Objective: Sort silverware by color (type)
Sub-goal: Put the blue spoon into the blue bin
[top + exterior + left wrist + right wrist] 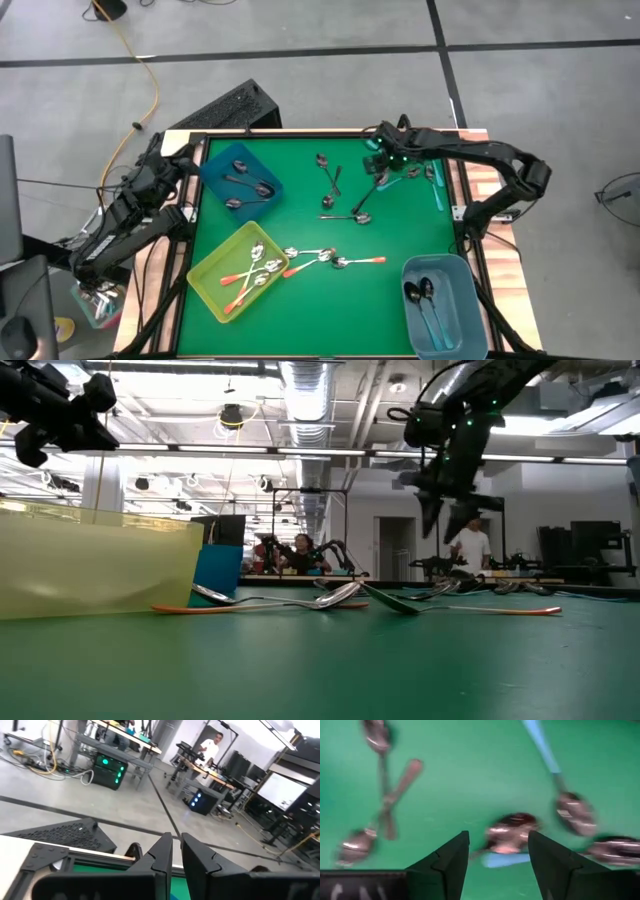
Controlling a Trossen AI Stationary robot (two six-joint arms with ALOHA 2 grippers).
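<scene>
Directly beneath our right tool [497, 851], its two dark fingers spread wide with nothing between them, lies a teal-handled spoon [507, 840] on the green table [470, 785]. A second teal-handled spoon [560, 785] lies just beside it, with a third bowl close by, and we judge this crowding to be the main hazard: a descent slightly off line could catch two spoons at once, or push one under the other. A thin handle lying flat could also slip from the fingertips as they close.

From above, our right tool [378, 165] hangs over the cluster near the far right of the table. Grey spoons [330, 178] lie toward the middle, orange-handled spoons [330, 260] nearer the front. Some sit in the yellow bin [205, 285], grey ones in the blue bin [212, 165], teal ones in the light-blue bin [450, 268].

Our left tool [172, 857] waits at the table's far left corner; its fingers stand nearly together, gripping nothing we can see.
</scene>
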